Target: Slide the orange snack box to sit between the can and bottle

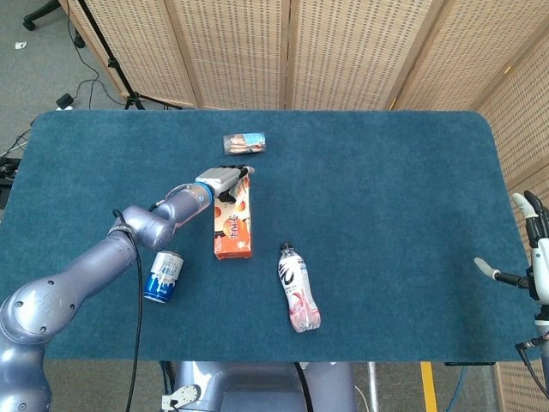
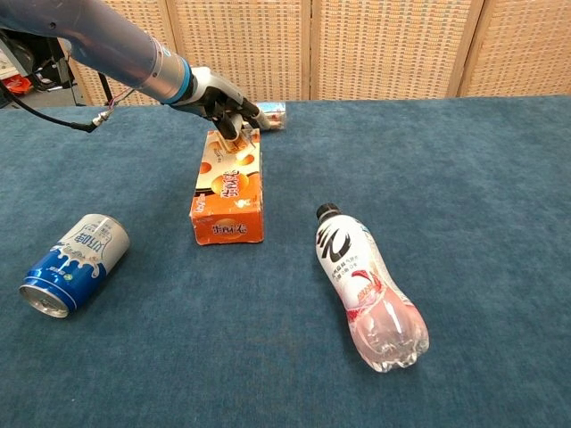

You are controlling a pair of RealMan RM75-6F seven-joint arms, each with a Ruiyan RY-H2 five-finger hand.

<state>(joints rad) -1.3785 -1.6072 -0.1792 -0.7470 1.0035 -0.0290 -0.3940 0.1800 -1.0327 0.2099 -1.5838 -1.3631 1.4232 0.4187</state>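
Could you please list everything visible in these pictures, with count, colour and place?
orange snack box: one, orange, lying flat left of centre on the table
can: one, blue and white, on its side near the left front
bottle: one, clear with a white and pink label and black cap, lying right of the box
small packet: one, pale with red and blue print, behind the box
table: one, blue cloth
folding screens: woven tan, behind the table
left hand: fingers resting on the box's far end
right hand: white, at the table's right edge

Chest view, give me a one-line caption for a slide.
Left hand presses the far end of the orange snack box, which lies between the can and the bottle.
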